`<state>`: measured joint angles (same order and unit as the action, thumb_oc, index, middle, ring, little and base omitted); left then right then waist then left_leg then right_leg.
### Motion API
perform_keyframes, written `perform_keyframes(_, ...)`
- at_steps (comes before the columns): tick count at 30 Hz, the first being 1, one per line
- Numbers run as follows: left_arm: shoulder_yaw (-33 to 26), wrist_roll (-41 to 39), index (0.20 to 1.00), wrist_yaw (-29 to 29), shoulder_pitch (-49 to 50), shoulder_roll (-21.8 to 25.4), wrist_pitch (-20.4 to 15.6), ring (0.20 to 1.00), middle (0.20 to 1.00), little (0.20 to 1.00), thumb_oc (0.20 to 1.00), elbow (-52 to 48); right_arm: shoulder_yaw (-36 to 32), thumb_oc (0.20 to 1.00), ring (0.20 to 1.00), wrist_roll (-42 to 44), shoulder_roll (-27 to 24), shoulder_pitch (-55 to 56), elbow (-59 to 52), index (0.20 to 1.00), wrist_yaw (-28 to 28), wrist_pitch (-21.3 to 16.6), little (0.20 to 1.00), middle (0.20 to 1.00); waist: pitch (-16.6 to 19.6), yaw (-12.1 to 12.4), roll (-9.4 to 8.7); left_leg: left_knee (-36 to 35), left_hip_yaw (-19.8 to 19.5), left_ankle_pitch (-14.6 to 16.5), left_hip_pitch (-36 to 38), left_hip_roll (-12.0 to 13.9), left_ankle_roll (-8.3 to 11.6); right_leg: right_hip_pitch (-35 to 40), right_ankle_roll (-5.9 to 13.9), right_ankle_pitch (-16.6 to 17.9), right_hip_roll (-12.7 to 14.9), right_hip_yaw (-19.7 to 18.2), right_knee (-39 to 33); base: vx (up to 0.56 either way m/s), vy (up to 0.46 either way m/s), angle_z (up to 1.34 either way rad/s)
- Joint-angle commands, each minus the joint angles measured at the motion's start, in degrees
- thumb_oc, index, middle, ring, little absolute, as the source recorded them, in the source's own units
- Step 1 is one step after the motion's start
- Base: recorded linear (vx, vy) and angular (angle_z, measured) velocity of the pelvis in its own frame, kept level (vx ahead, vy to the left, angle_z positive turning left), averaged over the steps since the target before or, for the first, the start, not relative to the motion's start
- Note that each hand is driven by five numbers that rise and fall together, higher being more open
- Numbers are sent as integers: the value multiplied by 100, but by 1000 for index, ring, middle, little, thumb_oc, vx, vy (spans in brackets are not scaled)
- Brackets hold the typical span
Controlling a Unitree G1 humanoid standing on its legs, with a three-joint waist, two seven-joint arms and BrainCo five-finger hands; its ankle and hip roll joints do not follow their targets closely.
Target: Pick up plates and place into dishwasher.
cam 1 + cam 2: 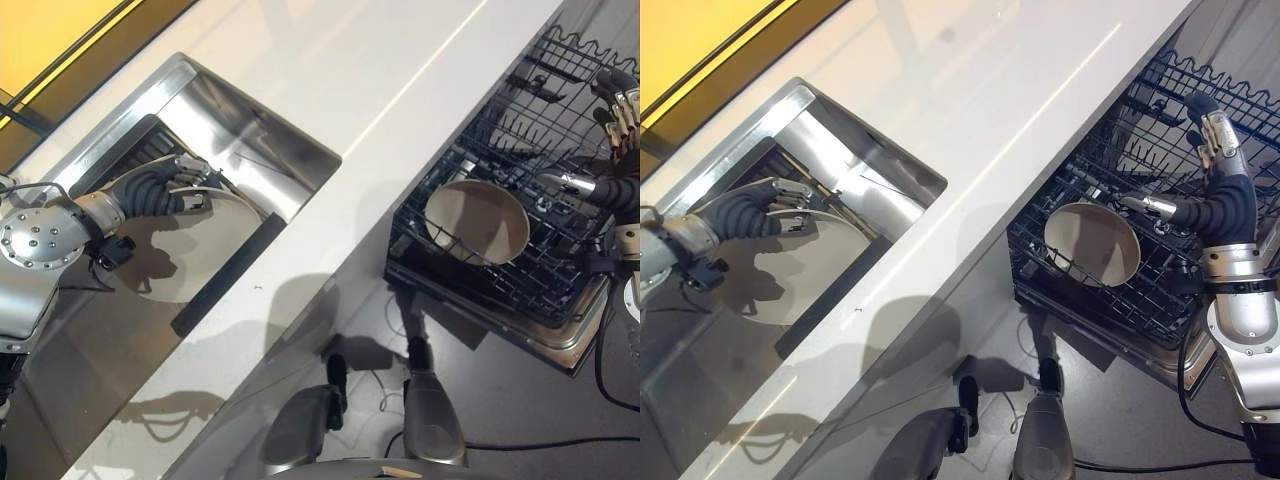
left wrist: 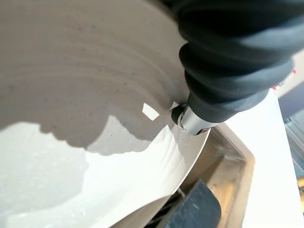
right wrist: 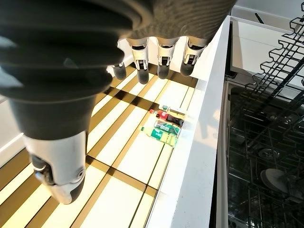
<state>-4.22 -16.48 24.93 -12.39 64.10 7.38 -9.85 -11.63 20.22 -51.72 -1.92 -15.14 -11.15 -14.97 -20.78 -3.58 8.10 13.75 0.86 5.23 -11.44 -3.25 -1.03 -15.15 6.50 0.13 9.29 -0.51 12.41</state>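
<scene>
- A white countertop with a smooth, glossy surface is seen running diagonally from the lower left to the upper right of the frame; its far ends are cut off by the frame edges.
- A rectangular stainless-steel sink is set into the countertop at the left of the frame; its near portion is partly hidden by the left arm.
- A black wire dishwasher rack is shown at the right of the frame, its far corner cut off by the right edge.
- A round beige plate in the sink lies at the left of the frame, its upper rim covered by the left hand. The fingers are curled over the plate's rim, grasping it.
- A second round beige plate in the rack stands tilted among the wires at centre right.
- The right hand is held above the rack at the upper right, fingers relaxed and straight, holding nothing.
</scene>
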Motion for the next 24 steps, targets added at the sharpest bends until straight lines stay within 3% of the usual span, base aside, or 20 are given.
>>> perform_keyframes(1,-627,457,200,-927,614,-47,-525,200,200,200,200,-134,-532,1000,1000,92,173,46,-450,1000,-129,-378,1000,1000,242,257,-278,-252,-93,-178,-99,-164,-69,270,-22,-579,-16,268,366,6,-41,1)
perform_keyframes(3,-945,665,200,-1432,760,-220,-830,200,200,200,200,-73,-540,1000,1000,10,303,80,-456,1000,-130,-387,1000,1000,293,327,-312,-272,-131,-188,-77,-165,-63,317,-40,-604,-18,334,356,6,-49,4)
perform_keyframes(10,-1777,1469,200,-2357,1330,-857,-1715,200,200,200,200,-181,-604,1000,1000,-225,711,265,-547,1000,-93,-428,1000,1000,563,537,-419,-467,-257,-228,81,-137,-1,544,-72,-675,-66,553,187,-10,-66,10)
perform_keyframes(17,-2300,1578,200,-3350,1705,-1248,-2185,200,200,200,200,-259,-695,1000,1000,-266,889,489,-644,1000,-9,-496,1000,1000,898,622,-493,-728,-307,-256,362,-37,84,848,-85,-701,-121,674,-71,0,-56,6)
perform_keyframes(24,-2295,1528,200,-4390,1544,-1699,-2538,200,200,200,200,-292,-651,1000,1000,-412,994,512,-701,1000,-130,-676,1000,1000,1153,606,-593,-909,-375,-290,551,78,165,1012,-107,-732,-224,641,-183,-27,-61,3)
